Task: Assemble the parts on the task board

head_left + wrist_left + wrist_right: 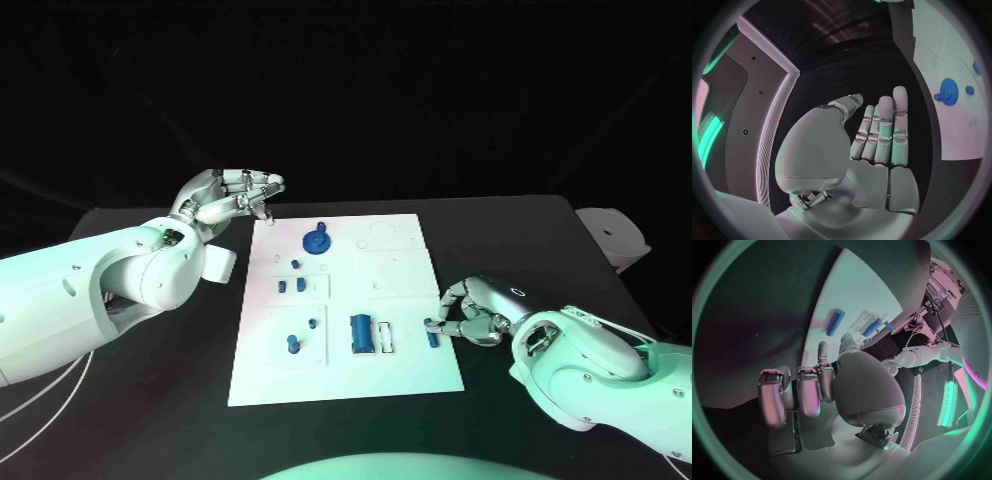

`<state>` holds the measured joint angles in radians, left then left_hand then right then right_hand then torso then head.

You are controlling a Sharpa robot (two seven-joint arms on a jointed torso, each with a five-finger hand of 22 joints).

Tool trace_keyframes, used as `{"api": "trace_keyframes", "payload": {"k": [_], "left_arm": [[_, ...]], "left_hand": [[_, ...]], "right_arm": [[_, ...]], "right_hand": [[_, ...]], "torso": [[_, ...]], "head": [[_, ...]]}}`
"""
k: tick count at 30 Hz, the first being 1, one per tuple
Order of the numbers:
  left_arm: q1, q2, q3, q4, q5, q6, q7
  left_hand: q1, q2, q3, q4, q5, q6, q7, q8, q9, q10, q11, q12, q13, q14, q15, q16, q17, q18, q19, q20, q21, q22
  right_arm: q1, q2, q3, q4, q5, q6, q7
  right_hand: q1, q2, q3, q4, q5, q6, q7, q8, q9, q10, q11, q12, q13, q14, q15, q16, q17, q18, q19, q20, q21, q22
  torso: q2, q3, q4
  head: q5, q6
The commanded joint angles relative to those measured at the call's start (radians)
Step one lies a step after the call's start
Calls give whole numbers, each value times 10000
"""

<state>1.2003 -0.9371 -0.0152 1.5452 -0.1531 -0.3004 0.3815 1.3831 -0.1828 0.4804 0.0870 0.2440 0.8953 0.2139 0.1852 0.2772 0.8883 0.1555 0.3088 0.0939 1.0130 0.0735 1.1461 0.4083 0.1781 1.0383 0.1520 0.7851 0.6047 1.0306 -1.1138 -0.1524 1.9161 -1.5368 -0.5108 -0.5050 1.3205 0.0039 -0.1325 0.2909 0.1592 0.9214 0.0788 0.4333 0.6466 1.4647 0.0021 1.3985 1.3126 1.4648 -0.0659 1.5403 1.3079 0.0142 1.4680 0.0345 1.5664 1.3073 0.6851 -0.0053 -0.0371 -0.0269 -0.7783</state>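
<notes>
A small blue cylindrical part (433, 339) lies at the right edge of the white task board (404, 290), touched, seemingly not grasped, by the curled right robot hand (470, 322); pickup seems next. The left robot hand (231, 197) is held partly open, empty.

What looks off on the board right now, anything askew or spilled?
Nothing stands out. The task board lies flat, with the blue gear and the other blue parts on it. The right hand is at a blue peg by the board's right edge; the left hand holds nothing.
</notes>
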Motion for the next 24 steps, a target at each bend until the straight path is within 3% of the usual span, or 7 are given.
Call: {"api": "trace_keyframes", "payload": {"k": [1, 9, 14, 20, 22, 24], "left_arm": [[10, 16, 6, 33, 14, 117, 95], [10, 2, 6, 44, 14, 108, 96], [10, -5, 6, 54, 14, 109, 89], [10, -24, 6, 62, 14, 95, 82], [10, -30, 6, 66, 14, 94, 80], [10, -34, 6, 69, 14, 90, 77]], "left_hand": [[-48, 43, -14, 47, 8, -83, 15, 1, -3, -68, -14, 64, -11, -40, -12, 71, -14, 61, 0, 45, -64, -14], [-48, 41, -15, 47, 8, -86, 16, -1, -3, -70, -13, 65, -11, -39, -12, 72, -15, 61, 1, 45, -64, -14], [-55, 32, -21, 51, 8, -109, 21, -12, -8, -79, -12, 74, -12, -36, -11, 81, -16, 61, 6, 46, -66, -16], [-55, 32, -21, 51, 8, -109, 21, -12, -8, -79, -12, 74, -12, -36, -11, 81, -16, 61, 6, 46, -66, -16], [-55, 32, -21, 51, 8, -109, 21, -12, -8, -79, -12, 74, -12, -36, -11, 81, -16, 61, 6, 46, -66, -16], [-55, 32, -21, 51, 8, -109, 21, -12, -8, -79, -12, 74, -12, -36, -11, 81, -16, 61, 6, 46, -66, -16]], "right_arm": [[-64, 85, -5, -76, -460, 549, -77], [-201, 257, -17, -273, -589, 834, -167], [-255, 395, -19, -354, -606, 970, -170], [-322, 525, -23, -391, -611, 1252, -159], [-336, 541, -25, -393, -640, 1365, -159], [-347, 558, -27, -402, -727, 1462, -167]], "right_hand": [[55, 26, 50, -5, -37, -13, 60, -33, -10, 91, 54, -70, 1406, 941, 57, 53, 2080, -142, 1028, 78, 44, 2635], [73, 80, 60, -16, -159, 34, 69, -109, -57, 74, 66, -96, 1393, 939, 72, 50, 2076, -142, 1028, 97, 44, 2635], [637, 175, 302, -91, 310, 156, 30, -277, -167, 73, 32, -93, 1403, 939, 48, 49, 2078, -142, 1028, 93, 44, 2635], [1290, 158, 721, -146, 247, 380, -57, -389, -259, 91, -45, -65, 1430, 940, -17, 50, 2086, -142, 1028, 42, 44, 2635], [1584, 100, 1014, -155, 582, 498, -107, -426, -293, 96, -93, -60, 1439, 944, -61, 57, 2104, -142, 1028, 0, 44, 2635], [2021, -19, 1589, -214, 1194, 570, -169, -482, -328, 91, -152, -68, 1444, 948, -115, 64, 2122, -142, 1028, -50, 44, 2635]], "torso": [[6, -6, 20], [8, -2, 0], [13, 5, 17], [7, 1, 5], [9, 0, 1], [7, -4, 1]], "head": [[7, 16], [3, -27], [20, -70], [70, -86], [93, -97], [85, -107]]}}
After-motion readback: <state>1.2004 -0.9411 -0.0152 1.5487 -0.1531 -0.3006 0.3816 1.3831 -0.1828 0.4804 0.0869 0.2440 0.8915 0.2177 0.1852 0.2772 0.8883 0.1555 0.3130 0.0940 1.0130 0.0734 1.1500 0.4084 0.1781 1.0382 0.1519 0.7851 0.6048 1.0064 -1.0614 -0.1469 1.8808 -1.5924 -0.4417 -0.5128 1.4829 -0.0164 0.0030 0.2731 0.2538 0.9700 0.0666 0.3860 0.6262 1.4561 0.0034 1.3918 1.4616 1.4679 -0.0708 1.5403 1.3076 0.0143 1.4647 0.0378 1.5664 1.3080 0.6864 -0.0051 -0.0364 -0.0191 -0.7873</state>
